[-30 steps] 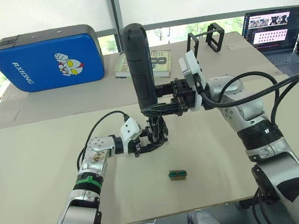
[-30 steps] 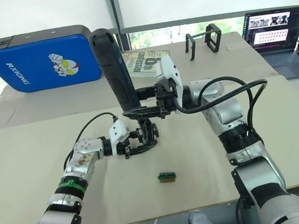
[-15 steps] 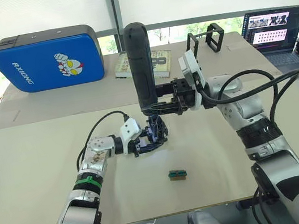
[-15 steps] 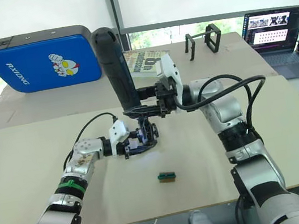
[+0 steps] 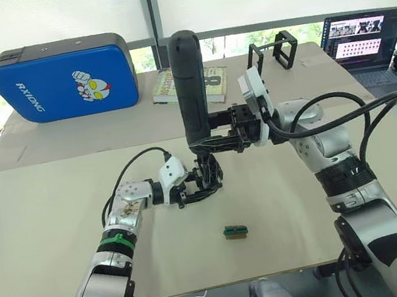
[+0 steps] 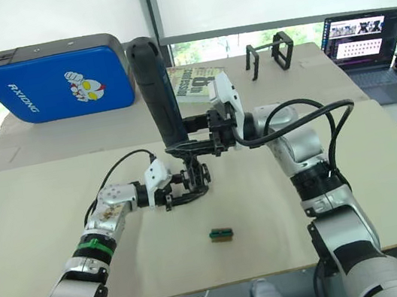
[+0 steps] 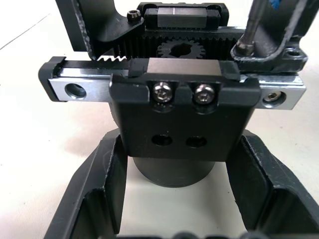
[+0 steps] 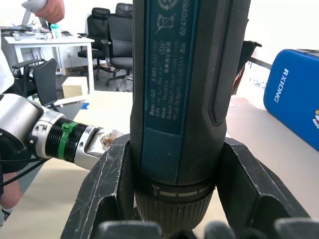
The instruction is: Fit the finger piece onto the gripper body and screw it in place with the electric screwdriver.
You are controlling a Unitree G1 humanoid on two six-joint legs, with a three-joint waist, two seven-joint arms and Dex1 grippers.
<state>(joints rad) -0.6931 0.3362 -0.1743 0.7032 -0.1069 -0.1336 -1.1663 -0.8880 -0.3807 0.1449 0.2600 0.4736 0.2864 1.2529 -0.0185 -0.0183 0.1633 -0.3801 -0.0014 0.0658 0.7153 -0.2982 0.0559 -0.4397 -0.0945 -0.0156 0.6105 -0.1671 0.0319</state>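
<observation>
My table (image 5: 61,240) carries the work near its middle, with a blue case (image 5: 62,78) and a book (image 6: 191,82) at the far side, a black wire-frame stand (image 5: 274,50) and a laptop (image 5: 368,44) off to my right. My right gripper (image 5: 216,142) is clamped around the electric screwdriver (image 5: 190,89), holding it upright with the bit pointing down at the gripper body (image 7: 183,107). My left gripper (image 5: 191,192) is closed on that body's round base, steadying it on the table directly under the driver. I judge the job to be well along, in the screwing step: a black block sits on the silver rail with two screw heads (image 7: 183,93) already seated in it, and the thin bit (image 7: 249,25) comes down at the body's far corner. Whether that block is the finger piece, and whether a screw is under the bit, I cannot make out. A small green and black part (image 5: 235,231) lies loose nearer me, well apart from both grippers
</observation>
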